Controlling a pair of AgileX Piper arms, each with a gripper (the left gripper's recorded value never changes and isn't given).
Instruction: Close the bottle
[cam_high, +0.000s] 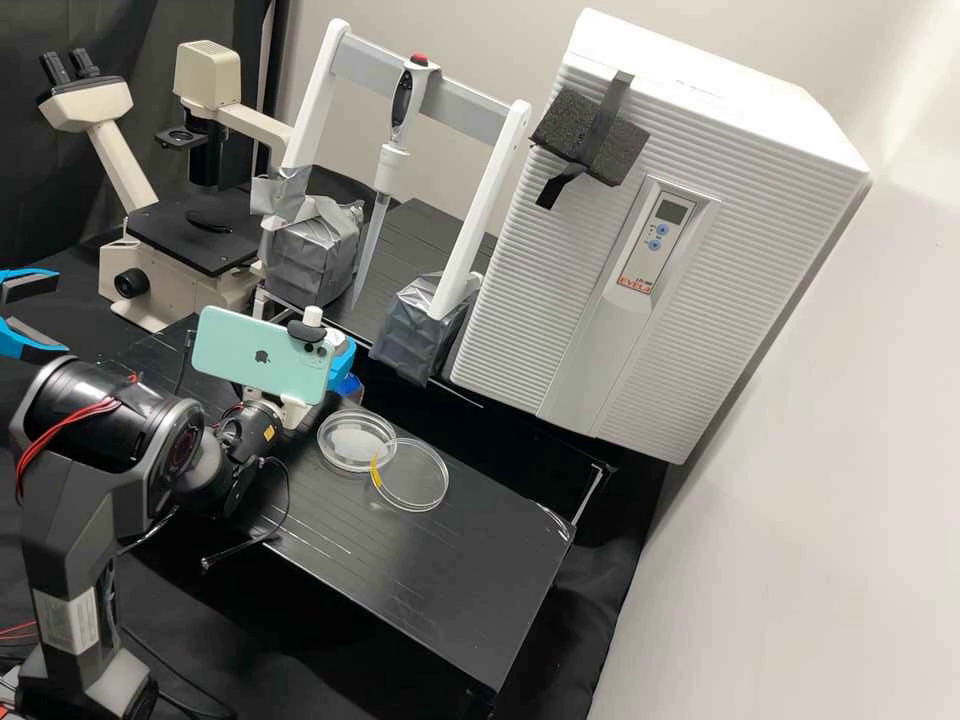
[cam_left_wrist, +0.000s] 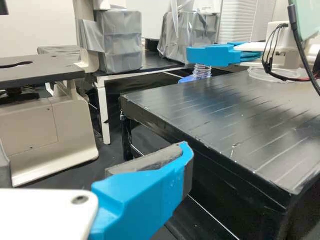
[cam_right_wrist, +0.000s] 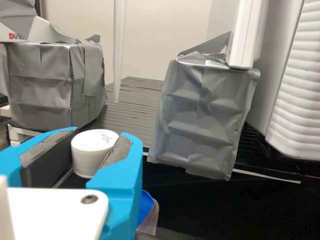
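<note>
Bench (cam_high: 450, 560): petri dishes (cam_high: 356, 440) beside right end effector (cam_right_wrist: 84, 152) gripping cap (cam_right_wrist: 95, 142).

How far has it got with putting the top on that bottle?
Looks done: the right hand has the white cap clamped in its grip. In hand: it holds the cap just above the bottle's threaded neck, which is uncovered. Left to do: lower the cap onto the neck, screw it tight and let go. The left hand is open, away from the bottle.
</note>
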